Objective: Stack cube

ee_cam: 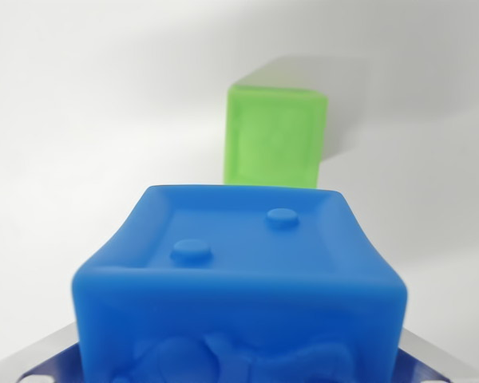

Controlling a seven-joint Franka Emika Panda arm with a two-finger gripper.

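Bare white surface (72, 120) is lying open along the wrist view's left, and more of it is showing on the right. A blue cube (239, 279) is filling the lower middle, its recessed top with two round studs facing up. A green cube (275, 136) is standing beyond it, just right of centre, apart from it. Grey gripper fingers (32, 363) are flanking the blue cube's lower corners; they are clamping it.
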